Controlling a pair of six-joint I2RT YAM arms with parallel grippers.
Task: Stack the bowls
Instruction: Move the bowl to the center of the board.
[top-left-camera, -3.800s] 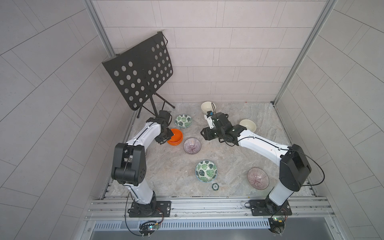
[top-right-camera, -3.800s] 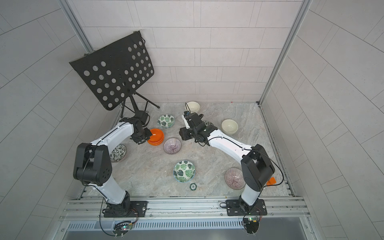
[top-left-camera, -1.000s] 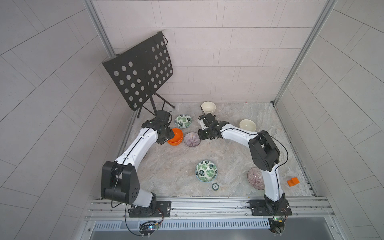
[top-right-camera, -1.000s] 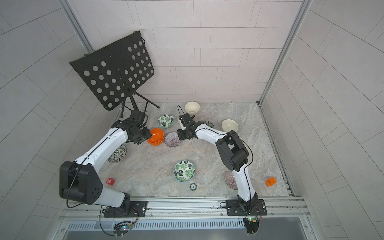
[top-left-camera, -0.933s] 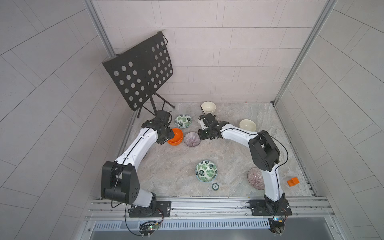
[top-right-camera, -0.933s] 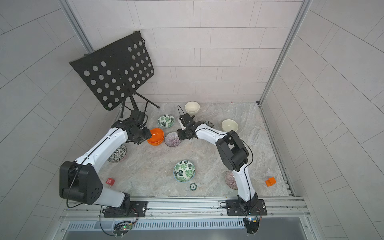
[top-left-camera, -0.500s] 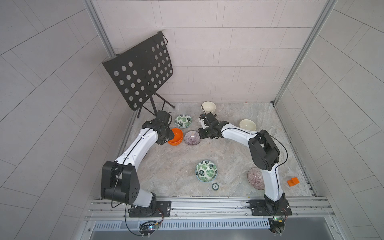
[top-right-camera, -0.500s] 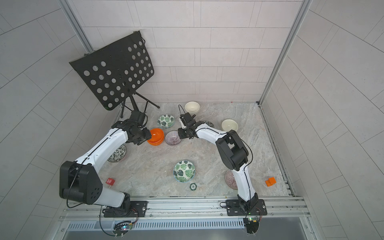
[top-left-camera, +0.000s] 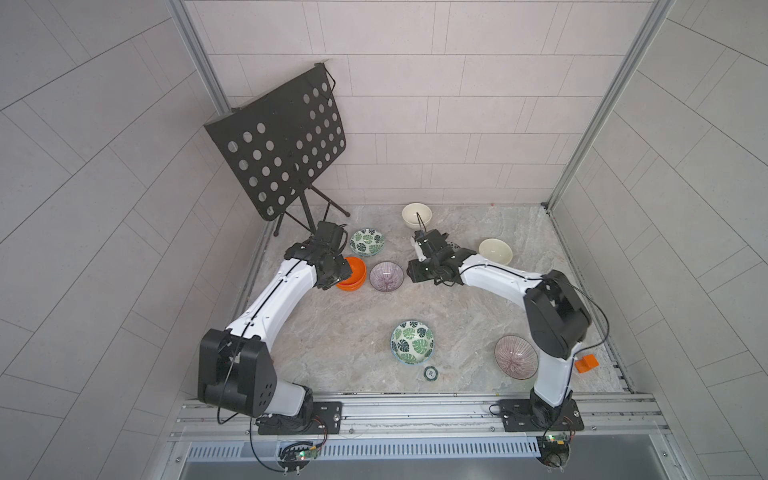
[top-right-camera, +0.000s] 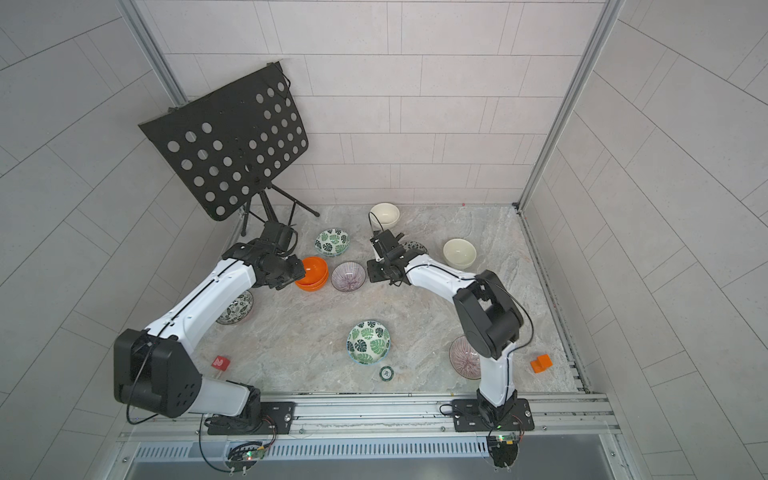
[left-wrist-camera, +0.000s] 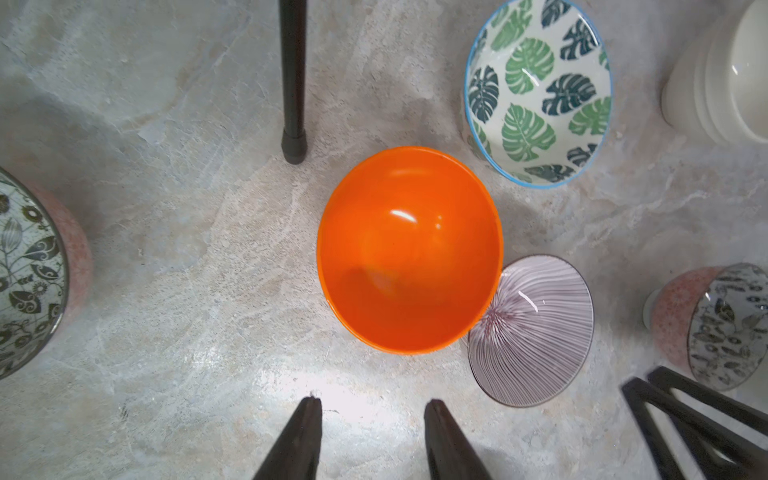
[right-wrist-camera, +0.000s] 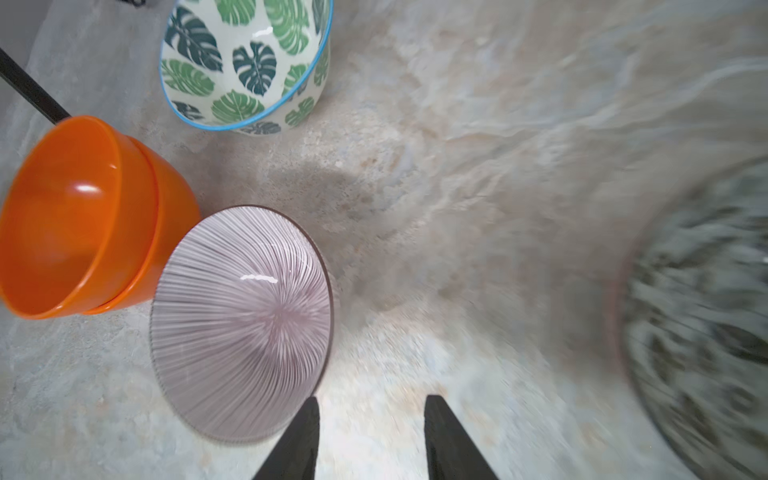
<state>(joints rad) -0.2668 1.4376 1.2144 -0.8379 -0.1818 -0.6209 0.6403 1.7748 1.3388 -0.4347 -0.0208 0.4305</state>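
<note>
1. Right claw (right-wrist-camera: 372, 399) is held parted and empty beside the upright purple radial-striped bowl (right-wrist-camera: 241, 324) on the marbled counter (right-wrist-camera: 457, 166).
2. Left claw (left-wrist-camera: 372, 401), likewise parted and empty, is poised beside the nested glossy orange bowls (left-wrist-camera: 409, 249), judged a finished pair.

Glossy white shells on left arm (top-left-camera: 282, 295) and right arm (top-left-camera: 498, 276); matte black joint housings; thin black cables; screwed black base plates (top-left-camera: 330, 411) at 7 and 5 o'clock; dark tapered jaws.

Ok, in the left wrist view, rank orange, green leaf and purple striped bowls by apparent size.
1. orange bowl, stacked, so nearer the camera
2. green leaf bowl
3. purple striped bowl, partly hidden
</note>
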